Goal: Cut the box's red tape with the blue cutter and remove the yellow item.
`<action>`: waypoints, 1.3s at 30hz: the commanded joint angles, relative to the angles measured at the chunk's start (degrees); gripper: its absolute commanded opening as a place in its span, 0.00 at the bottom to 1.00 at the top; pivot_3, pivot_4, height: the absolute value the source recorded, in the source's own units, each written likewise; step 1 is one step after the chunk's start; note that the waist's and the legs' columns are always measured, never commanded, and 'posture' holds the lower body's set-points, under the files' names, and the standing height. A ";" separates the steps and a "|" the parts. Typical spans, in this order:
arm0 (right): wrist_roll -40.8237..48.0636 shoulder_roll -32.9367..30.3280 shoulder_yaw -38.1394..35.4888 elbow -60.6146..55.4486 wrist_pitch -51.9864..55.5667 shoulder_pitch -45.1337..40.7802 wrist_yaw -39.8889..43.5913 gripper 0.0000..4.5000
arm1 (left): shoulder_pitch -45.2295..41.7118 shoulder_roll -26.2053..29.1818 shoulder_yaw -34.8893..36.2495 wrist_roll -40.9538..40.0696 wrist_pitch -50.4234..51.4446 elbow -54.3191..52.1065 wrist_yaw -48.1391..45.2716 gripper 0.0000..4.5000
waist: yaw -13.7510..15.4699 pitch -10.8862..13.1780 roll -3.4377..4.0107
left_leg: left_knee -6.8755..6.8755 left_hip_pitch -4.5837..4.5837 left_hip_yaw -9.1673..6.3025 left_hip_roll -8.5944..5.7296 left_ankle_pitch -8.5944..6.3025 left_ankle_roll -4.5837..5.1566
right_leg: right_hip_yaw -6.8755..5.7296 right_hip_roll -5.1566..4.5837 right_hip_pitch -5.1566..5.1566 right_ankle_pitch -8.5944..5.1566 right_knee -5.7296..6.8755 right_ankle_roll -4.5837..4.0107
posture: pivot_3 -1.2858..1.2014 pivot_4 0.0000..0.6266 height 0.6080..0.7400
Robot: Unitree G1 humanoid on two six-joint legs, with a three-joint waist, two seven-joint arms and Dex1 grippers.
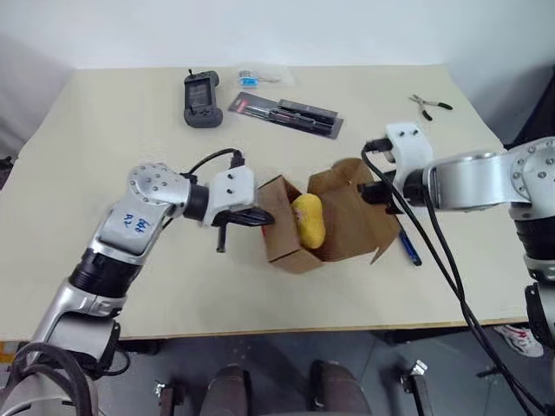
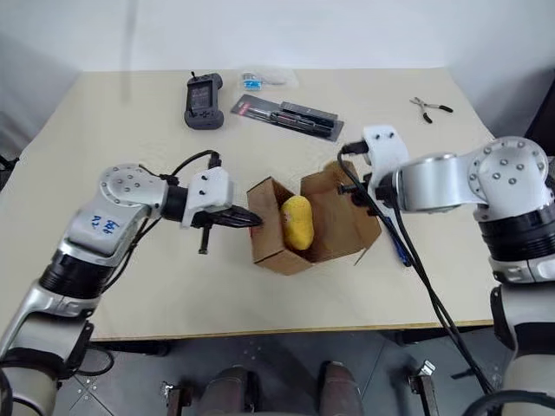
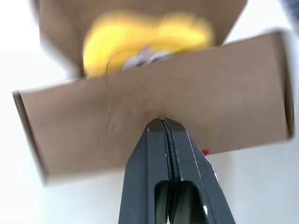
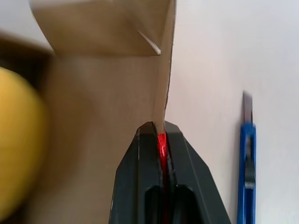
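The brown box (image 1: 347, 227) lies open in the middle of the table. The yellow item (image 1: 309, 220) rests inside it. My right gripper (image 4: 159, 127) is shut on the edge of the box's right flap, with the red tape (image 4: 162, 142) pinched between its fingers. My left gripper (image 1: 263, 219) is shut, and its tips (image 3: 161, 122) touch the outside of the box's left wall with nothing between them. The blue cutter (image 1: 409, 247) lies flat on the table just right of the box, beside my right gripper.
At the back of the table lie a black handheld device (image 1: 201, 98), a long black blister pack (image 1: 286, 114), a small blue-and-white packet (image 1: 251, 78) and small pliers (image 1: 429, 106). The table's front edge (image 1: 260, 334) is close below the box.
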 commanded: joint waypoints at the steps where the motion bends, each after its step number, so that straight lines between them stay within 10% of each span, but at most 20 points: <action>1: 1.17 0.36 -0.78 -1.75 -0.26 -1.42 0.45 0.00 | 0.63 -0.91 -1.26 1.37 1.02 -1.06 0.50 0.00 | -0.01 0.06 -0.10 | 0.01 -0.21 -0.05 0.03 0.01 -0.02 | -0.04 0.02 -0.18 0.00 0.00 0.00 | 0.52 0.24 1.00; 13: -3.19 5.61 0.62 -3.09 -0.68 6.15 4.18 0.00 | -1.48 -7.88 -1.49 3.99 -3.55 8.07 3.97 0.00 | -0.05 0.07 -0.15 | -0.10 -0.36 0.06 0.02 0.01 -0.02 | -0.15 0.00 -0.35 0.04 -0.10 0.05 | 0.52 0.24 1.00; 24: -24.28 7.40 -2.29 -7.90 0.80 7.43 18.82 0.00 | -1.50 -9.75 0.01 4.97 -5.86 13.10 4.24 0.00 | 0.00 0.06 -0.14 | 0.04 -0.29 0.06 0.02 0.01 -0.03 | -0.15 0.00 -0.24 0.06 -0.04 0.05 | 0.52 0.24 1.00; 28: -35.26 5.46 -4.24 -14.34 -2.93 9.98 33.50 0.22 | -0.65 -8.45 2.86 3.70 -2.79 12.08 4.87 0.19 | -0.06 0.06 -0.14 | 0.04 -0.30 0.04 0.02 0.01 -0.02 | -0.14 0.01 -0.26 0.06 -0.04 0.05 | 0.52 0.24 1.00; 39: -59.18 -1.73 -6.21 -19.13 -13.29 15.75 63.73 0.43 | 1.56 -4.47 10.15 0.56 1.96 9.63 6.17 0.65 | -0.10 0.06 -0.14 | -0.01 -0.31 0.06 0.02 0.01 -0.03 | -0.15 0.02 -0.29 0.08 -0.06 0.09 | 0.52 0.24 1.00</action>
